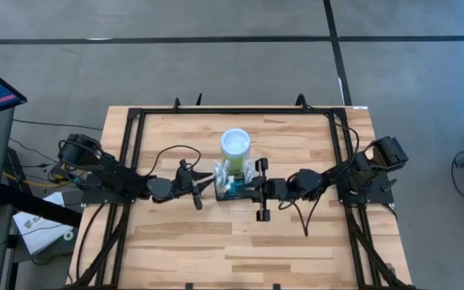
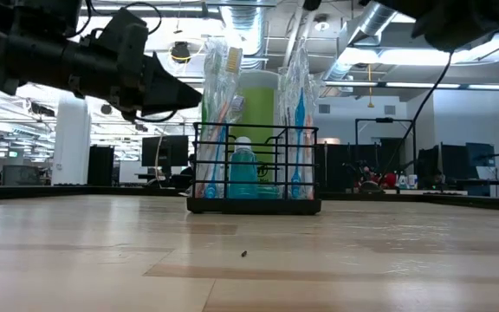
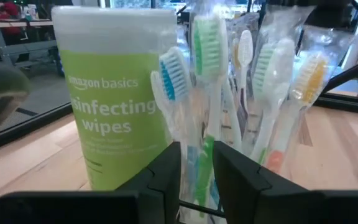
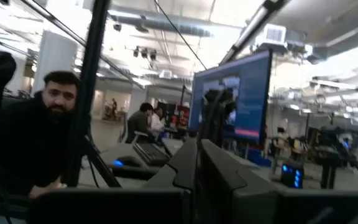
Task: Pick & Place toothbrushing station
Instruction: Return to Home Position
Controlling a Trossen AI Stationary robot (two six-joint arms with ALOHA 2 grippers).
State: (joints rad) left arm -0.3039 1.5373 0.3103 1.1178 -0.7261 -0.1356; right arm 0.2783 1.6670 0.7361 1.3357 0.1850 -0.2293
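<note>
The toothbrushing station, a small black wire caddy point(image 1: 234, 192) point(image 2: 254, 178), stands on its base at the table's middle. It holds wrapped toothbrushes point(image 3: 253, 81) point(image 2: 219, 87) and a teal bottle point(image 2: 243, 169). My left gripper point(image 1: 210, 184) point(image 2: 199, 97) point(image 3: 196, 168) is at the caddy's left side, level with the brushes above the rim. It is open by a narrow gap, its tips just short of the wrappers. My right gripper point(image 1: 252, 190) point(image 4: 197, 168) is shut and empty above the caddy's right side, out of the low view.
A lime-green disinfecting-wipes canister point(image 1: 235, 145) point(image 3: 114, 93) stands right behind the caddy on its far side. A black frame point(image 1: 135, 121) borders the table. A person point(image 4: 36, 137) sits in the room beyond. Bare wood lies toward the near edge point(image 1: 232, 250).
</note>
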